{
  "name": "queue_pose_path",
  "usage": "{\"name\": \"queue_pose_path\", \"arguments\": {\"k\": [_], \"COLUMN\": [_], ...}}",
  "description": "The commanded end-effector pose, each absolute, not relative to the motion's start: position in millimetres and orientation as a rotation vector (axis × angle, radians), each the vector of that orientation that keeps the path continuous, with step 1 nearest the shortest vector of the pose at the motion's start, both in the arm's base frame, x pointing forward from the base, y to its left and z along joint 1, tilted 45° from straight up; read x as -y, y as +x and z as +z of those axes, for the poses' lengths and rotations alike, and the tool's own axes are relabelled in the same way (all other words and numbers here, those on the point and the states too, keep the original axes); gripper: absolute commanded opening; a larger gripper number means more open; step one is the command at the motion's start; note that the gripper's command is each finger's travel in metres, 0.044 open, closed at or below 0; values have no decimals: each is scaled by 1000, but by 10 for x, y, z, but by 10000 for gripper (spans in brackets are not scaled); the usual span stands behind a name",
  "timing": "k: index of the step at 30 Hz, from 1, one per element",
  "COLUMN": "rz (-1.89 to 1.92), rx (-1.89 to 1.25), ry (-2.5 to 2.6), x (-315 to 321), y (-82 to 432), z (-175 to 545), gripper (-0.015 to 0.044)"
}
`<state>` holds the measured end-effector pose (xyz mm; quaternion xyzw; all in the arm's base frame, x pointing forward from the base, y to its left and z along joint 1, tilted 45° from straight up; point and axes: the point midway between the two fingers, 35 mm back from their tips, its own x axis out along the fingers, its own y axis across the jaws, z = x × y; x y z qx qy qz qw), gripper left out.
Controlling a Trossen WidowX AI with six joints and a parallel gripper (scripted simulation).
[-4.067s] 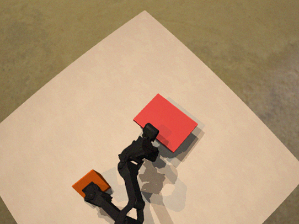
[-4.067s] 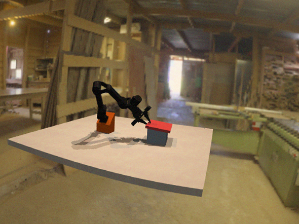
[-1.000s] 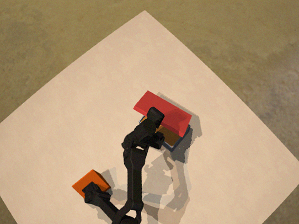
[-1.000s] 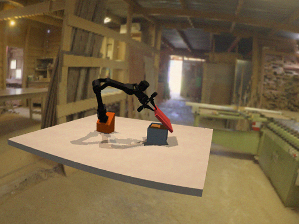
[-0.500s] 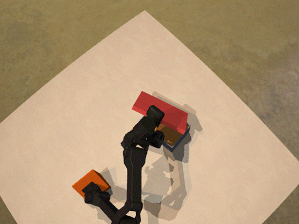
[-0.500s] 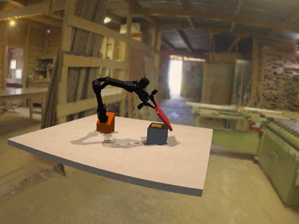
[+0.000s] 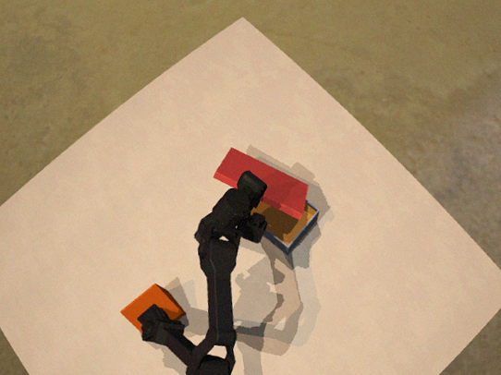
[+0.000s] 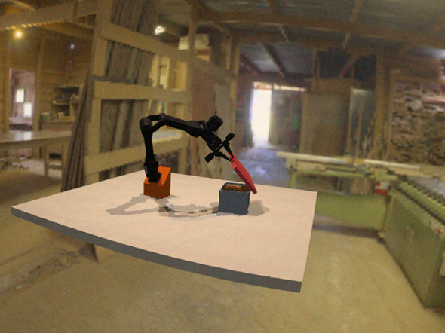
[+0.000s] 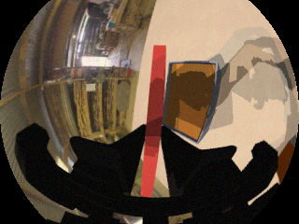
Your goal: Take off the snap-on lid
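Observation:
The red lid (image 7: 251, 171) (image 8: 243, 175) (image 9: 157, 89) is off the box opening and steeply tilted, its upper edge at my gripper and its lower edge down by the box's far side. My gripper (image 8: 230, 158) (image 9: 153, 128) is shut on the lid's upper edge; in the top view the fingertips are hidden. The blue-grey storage box (image 7: 304, 234) (image 8: 234, 202) (image 9: 214, 100) stands upright on the table, open, with an orange-brown inside. Whether the lid's lower edge touches the box rim I cannot tell.
The pale table (image 7: 98, 201) (image 8: 210, 242) (image 9: 187, 28) carries the box and the arm's orange base block (image 7: 147, 302) (image 8: 157, 188). The table's far edge lies beyond the lid. Shadows of the arm fall beside the box.

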<state>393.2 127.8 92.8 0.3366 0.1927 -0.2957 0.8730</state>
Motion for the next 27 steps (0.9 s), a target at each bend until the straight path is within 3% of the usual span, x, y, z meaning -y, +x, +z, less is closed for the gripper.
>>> {"name": "queue_pose_path", "arguments": {"k": [1,27], "rz": [-617,-617], "rx": [-402,-403], "ry": [708,710], "x": [-1333,-1697], "y": [3911,3795], "z": [876,521], "gripper": [0,0]}}
